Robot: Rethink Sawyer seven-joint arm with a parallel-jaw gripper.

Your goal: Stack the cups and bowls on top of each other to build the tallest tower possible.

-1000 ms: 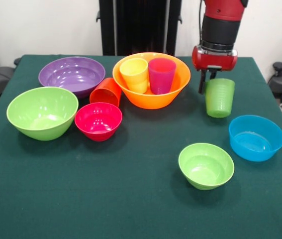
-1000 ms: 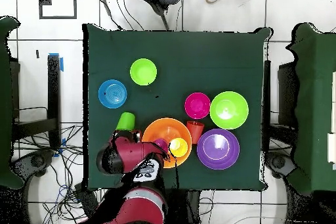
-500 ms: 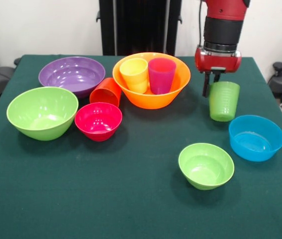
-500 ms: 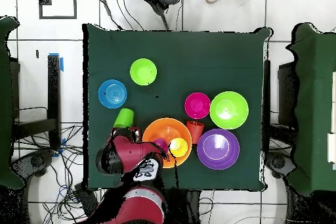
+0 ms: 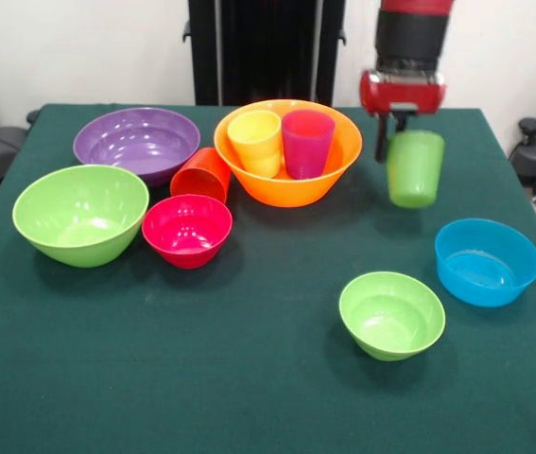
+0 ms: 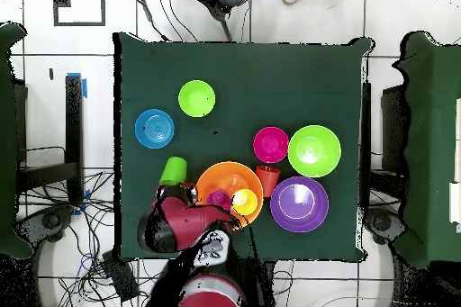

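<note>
We are seeing the gripper (image 5: 395,132) clamping the rim of the light green cup (image 5: 414,168) and holding it upright, clear of the table (image 5: 249,378), just to the right of the large orange bowl (image 5: 287,180) in the front view. The cup is a smooth plastic tumbler, tapering toward its base, with faint horizontal ridges showing through its translucent wall. A dark finger (image 5: 381,142) is running down outside its left rim; the red and black wrist above is glossy.

Inside the orange bowl, the yellow cup (image 5: 255,142) and the purple-magenta cup (image 5: 307,143) are standing side by side, mouths up, both plain and glossy. The orange-red cup (image 5: 201,174) is lying tilted against the bowl's left flank, between it and the wide purple bowl (image 5: 136,142).

Moving outward, the small pink-red bowl (image 5: 187,230) is sitting in front of the orange-red cup, touching the large light green bowl (image 5: 80,214) at its left. The medium blue bowl (image 5: 487,261) is resting near the table's right edge, below the held cup, and the small light green bowl (image 5: 391,314) is sitting apart, nearer the camera. All are round, shiny and open side up on a matte dark green cloth.

We are finding no labels or writing legible on any piece.
</note>
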